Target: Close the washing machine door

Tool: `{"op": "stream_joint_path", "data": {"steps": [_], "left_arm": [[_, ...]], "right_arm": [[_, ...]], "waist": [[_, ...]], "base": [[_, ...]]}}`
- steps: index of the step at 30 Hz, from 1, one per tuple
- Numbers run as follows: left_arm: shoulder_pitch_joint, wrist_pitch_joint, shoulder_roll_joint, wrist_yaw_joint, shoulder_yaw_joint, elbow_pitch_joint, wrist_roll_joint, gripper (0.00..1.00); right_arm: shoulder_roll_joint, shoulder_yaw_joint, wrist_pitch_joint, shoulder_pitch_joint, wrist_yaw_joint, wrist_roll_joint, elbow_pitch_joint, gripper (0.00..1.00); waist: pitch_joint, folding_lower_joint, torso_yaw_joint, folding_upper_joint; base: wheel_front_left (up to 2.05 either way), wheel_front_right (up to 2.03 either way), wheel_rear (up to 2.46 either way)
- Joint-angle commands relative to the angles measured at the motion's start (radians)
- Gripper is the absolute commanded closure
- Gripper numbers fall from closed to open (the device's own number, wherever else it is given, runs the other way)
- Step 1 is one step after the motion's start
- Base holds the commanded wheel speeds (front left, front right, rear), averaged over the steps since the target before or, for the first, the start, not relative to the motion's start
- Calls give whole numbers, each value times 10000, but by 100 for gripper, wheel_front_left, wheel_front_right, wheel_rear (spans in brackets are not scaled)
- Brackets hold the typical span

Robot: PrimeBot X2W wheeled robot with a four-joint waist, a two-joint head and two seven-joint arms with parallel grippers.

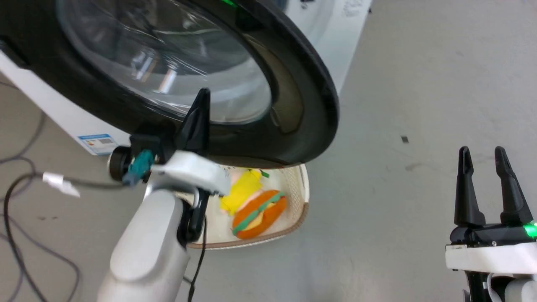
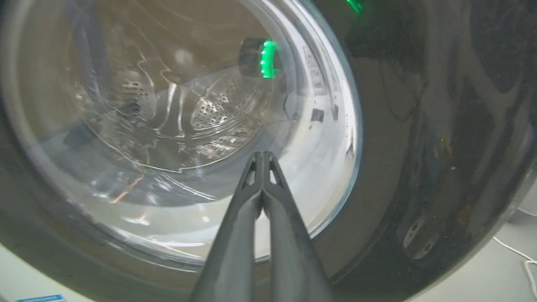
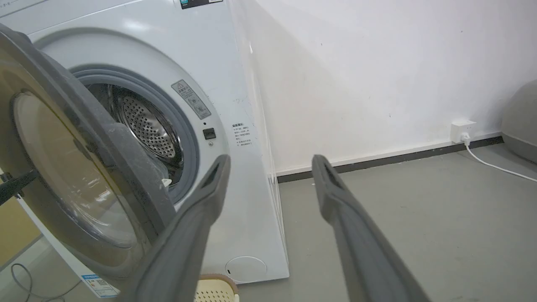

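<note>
The washing machine door (image 1: 302,100), a glossy black ring around a bulging clear window, stands partly open on the white washer (image 3: 218,75). My left gripper (image 1: 202,98) is shut with nothing in it, its tips resting against the outer glass near the window's lower edge; in the left wrist view the fingers (image 2: 263,161) lie pressed together against the window (image 2: 168,126). The right wrist view shows the door (image 3: 84,167) swung out from the drum opening (image 3: 147,126). My right gripper (image 1: 484,157) hangs open over the floor at the right, well away from the door; its fingertips (image 3: 270,165) are spread.
A cream basket (image 1: 300,197) holding a plush hamburger (image 1: 258,214) and a yellow toy sits on the floor below the door. Cables (image 1: 25,184) trail at the left. Grey floor (image 1: 419,84) lies open to the right. A wall socket (image 3: 461,130) with a white cord is at the far wall.
</note>
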Motion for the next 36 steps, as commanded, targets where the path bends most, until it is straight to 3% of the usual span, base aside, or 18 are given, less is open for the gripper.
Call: {"op": "stream_joint_path", "data": {"steps": [1,8,9,10,11,19,25,26,27,28,36], "left_arm": [[290,-53,-22,115,129,-235,264,100],[1830,-54,-102,905,859,-2030,2121,100],[2014,-54,-114,946,946,-2164,2236,94],[2184,-54,-120,1000,1047,-2302,2348,71],[2349,-54,-73,1076,1107,-2406,2545,0],[3742,-54,-129,1298,1592,-2859,2944,0],[4517,-54,-191,1291,1847,-3000,3049,0],[4598,-54,-209,1284,1883,-3012,3053,0],[4657,-54,-230,1268,1916,-3024,3054,0],[4710,-55,-249,1255,1945,-3036,3063,0],[4881,-55,-404,1221,2157,-3170,3151,0]], "right_arm": [[15,-11,-46,115,50,-45,-74,0],[15,30,-46,363,50,-311,-312,0],[15,67,-46,393,50,-324,-352,0],[15,132,-46,410,50,-364,-404,0],[15,212,-46,421,50,-427,-466,0],[15,570,-46,363,50,-55,-764,0],[15,1063,-46,-597,50,392,-1080,0],[15,1161,-46,-812,50,461,-1138,42],[15,1251,-46,-1024,50,617,-1200,76],[15,1429,-46,-1239,50,815,-1255,100],[-160,3750,-46,-2266,50,1741,-1509,100]], "waist": [[-323,0,301,-1],[-983,0,951,-1],[-1043,0,1031,-1],[-1100,0,1103,-1],[-1158,0,1165,-1],[-1717,0,1451,-1],[-1964,0,1467,-1],[-1990,0,1477,-1],[-2014,0,1496,-1],[-2041,0,1520,-1],[-2001,0,1726,-1]], "base": [[0,0,0],[0,0,0],[0,0,0],[0,0,0],[0,0,0],[0,0,0],[0,0,0],[0,0,0],[0,0,0],[0,0,0],[0,0,0]]}}
